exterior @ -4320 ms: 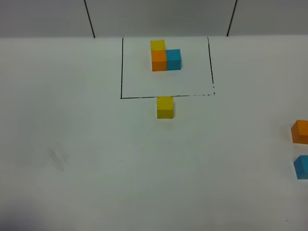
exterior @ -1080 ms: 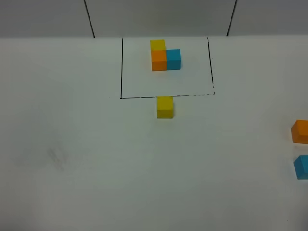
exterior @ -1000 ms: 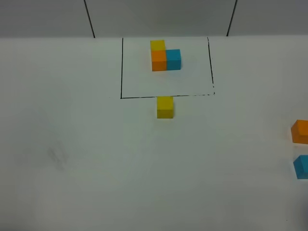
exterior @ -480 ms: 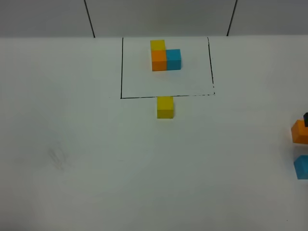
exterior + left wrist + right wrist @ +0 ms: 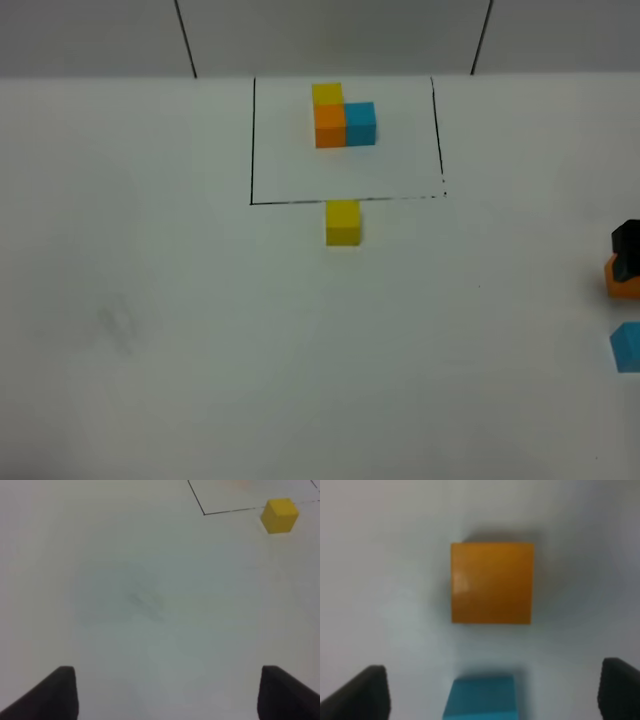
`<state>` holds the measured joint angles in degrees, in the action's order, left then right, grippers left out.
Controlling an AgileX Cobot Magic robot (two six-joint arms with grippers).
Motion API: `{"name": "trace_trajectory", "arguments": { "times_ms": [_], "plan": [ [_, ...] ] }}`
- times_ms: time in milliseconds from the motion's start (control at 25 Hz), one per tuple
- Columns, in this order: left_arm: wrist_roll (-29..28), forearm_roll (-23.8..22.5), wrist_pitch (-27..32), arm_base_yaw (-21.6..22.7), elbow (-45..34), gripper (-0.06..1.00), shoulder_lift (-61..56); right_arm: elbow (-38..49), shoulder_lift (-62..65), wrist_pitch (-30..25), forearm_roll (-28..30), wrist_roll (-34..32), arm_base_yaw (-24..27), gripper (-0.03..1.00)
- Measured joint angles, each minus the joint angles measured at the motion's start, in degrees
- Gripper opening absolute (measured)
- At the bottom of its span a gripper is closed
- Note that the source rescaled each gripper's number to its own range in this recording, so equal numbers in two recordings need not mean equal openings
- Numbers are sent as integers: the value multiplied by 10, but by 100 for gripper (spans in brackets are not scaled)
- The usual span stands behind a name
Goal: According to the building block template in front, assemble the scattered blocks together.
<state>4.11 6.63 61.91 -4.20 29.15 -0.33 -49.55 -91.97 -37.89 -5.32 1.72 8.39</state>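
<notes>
On the white table, the template sits at the far middle inside a thin black rectangle. It has an orange cube with a blue one touching its right side and a yellow one at its far edge (behind it or on top of it, I cannot tell). The loose yellow block stands right by the near line of that rectangle, outside it. The loose orange block and the loose blue block lie at the far right edge of the table, apart from each other, with the blue one nearer.

The right end effector hangs over the orange block with its fingers spread wide and nothing gripped; from above, its dark tip covers part of the orange block. The left end effector is over bare table to the left, also spread wide and holding nothing.
</notes>
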Motion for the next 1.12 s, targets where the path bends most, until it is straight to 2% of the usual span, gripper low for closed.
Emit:
{"name": "trace_trajectory", "arguments": {
  "times_ms": [240, 880, 960, 1000, 1080, 1120],
  "plan": [
    [0, 0, 0, 0, 0, 60, 0, -3, -26, 33, -4, 3, 0, 71],
    [-1, 0, 0, 0, 0, 60, 0, -36, -127, 56, -8, 9, -13, 69],
    [-1, 0, 0, 0, 0, 60, 0, -36, -135, 60, -8, 0, -13, 63],
    [-1, 0, 0, 0, 0, 60, 0, -36, -137, 62, -7, -4, -13, 55],
    [-1, 0, 0, 0, 0, 60, 0, -36, -137, 67, -3, -8, -13, 29],
    [-1, 0, 0, 0, 0, 60, 0, -36, -137, 69, -2, -8, -13, 8]
  ]
}}
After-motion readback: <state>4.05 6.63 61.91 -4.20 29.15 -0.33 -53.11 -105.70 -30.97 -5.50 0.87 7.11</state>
